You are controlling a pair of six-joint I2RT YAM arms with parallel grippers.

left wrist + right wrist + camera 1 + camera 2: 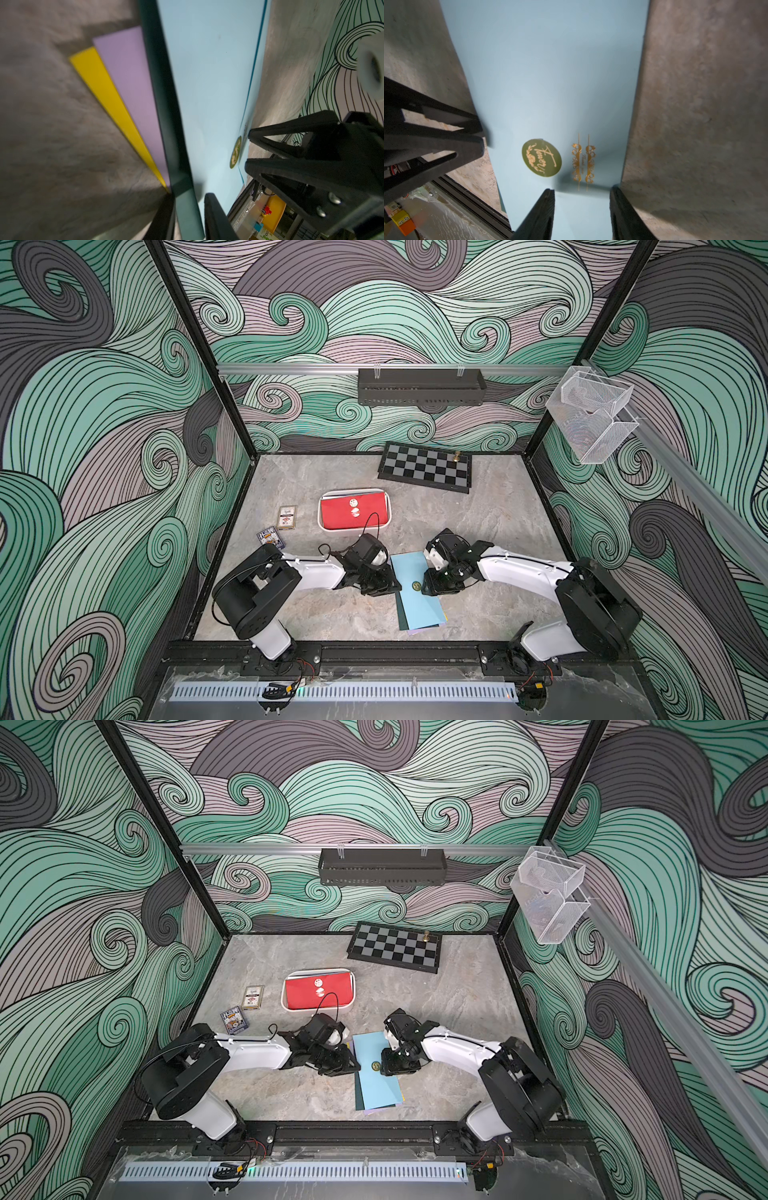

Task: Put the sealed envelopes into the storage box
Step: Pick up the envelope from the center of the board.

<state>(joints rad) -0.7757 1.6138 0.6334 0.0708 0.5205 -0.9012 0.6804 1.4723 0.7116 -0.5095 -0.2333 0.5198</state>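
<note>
A grey marbled tabletop (478,510) sat inside a cell with swirling green and lilac wave-patterned walls, seen from above. Near the front edge, between the two arms, lay a fanned stack of flat rectangular paper envelopes. A light blue envelope (419,605) (380,1085) (550,83) was on top, sealed with a round olive-green sticker (542,158). A dark green envelope (164,104), a lilac envelope (128,83) and a yellow envelope (104,93) showed as strips beneath it.

The left gripper (392,587) (190,194) met the stack's left edge. Its two black fingers stood a little apart with the dark green strip between them, and it could not be told whether they pinched it. The right gripper (426,585) (581,189) was at the light blue envelope's right edge, just beside the sticker. Its jaws stood apart, with bare blue paper showing between them.

Behind the left gripper sat the white rounded-corner plastic storage box (336,533) (303,1009), with a red envelope (353,510) lying flat on top inside it. Two small playing-card packs (286,517) lay left of the box. A black-and-grey chessboard (426,472) bearing one golden piece (457,456) lay at the back. A black perforated tray (422,387) and a clear mesh bin (590,418) hung on the walls.
</note>
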